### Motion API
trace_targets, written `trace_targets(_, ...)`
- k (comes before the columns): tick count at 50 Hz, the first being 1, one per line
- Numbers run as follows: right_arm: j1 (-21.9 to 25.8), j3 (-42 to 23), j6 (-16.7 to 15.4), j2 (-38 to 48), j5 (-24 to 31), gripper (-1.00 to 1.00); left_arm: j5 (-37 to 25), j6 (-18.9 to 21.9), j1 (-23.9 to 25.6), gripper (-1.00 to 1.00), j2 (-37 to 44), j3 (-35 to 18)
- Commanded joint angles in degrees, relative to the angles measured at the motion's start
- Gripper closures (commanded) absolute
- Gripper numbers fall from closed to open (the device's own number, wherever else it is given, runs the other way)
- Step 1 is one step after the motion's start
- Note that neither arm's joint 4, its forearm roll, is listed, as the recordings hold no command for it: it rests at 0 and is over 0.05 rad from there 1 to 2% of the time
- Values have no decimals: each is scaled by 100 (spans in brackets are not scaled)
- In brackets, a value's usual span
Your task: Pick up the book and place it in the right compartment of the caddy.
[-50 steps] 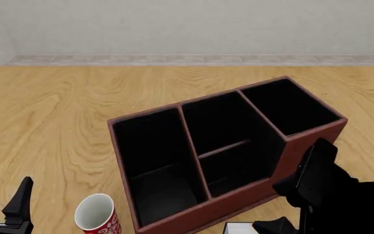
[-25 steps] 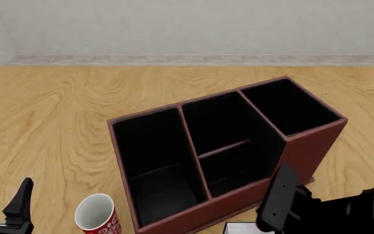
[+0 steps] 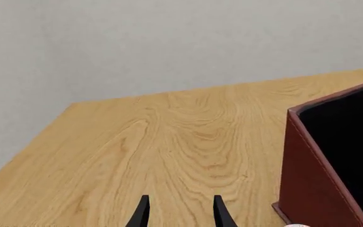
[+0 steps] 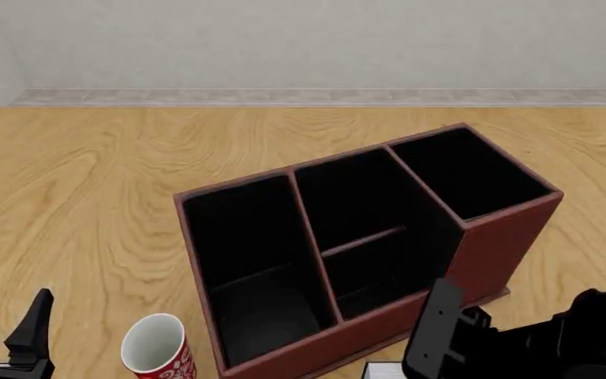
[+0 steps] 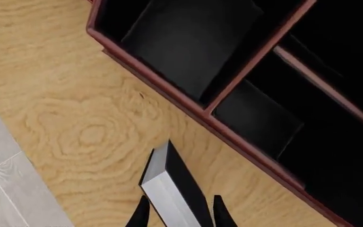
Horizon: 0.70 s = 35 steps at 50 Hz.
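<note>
Black-covered, the book [image 5: 172,189] is lying on the desk near its front edge beside the caddy [image 4: 492,237], where the right gripper [image 5: 176,213], having swung down, is now straddling it with parted fingers, not yet clamping.

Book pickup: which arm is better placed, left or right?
Right. The right gripper already straddles the book on the table beside the caddy. The left gripper points over bare table, no book near.

The right arm [image 4: 524,343] has dropped lower and swung left along the near edge of the table, its gripper [image 5: 178,215] now straddling the book [image 5: 172,189].
</note>
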<state>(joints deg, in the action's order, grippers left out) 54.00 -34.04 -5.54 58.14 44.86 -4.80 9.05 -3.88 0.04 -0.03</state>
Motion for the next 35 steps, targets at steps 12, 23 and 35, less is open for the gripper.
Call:
trace_targets(12, 208, 91, 91, 373, -361, 100, -24, 26, -59, -100, 0, 0)
trace_targets(23, 301, 138, 229, 233, -275, 100, -34, 31, -26, -100, 0, 1)
trace_targets(35, 175, -49, 150, -105, 203, 100, -54, 40, 0, -100, 3, 1)
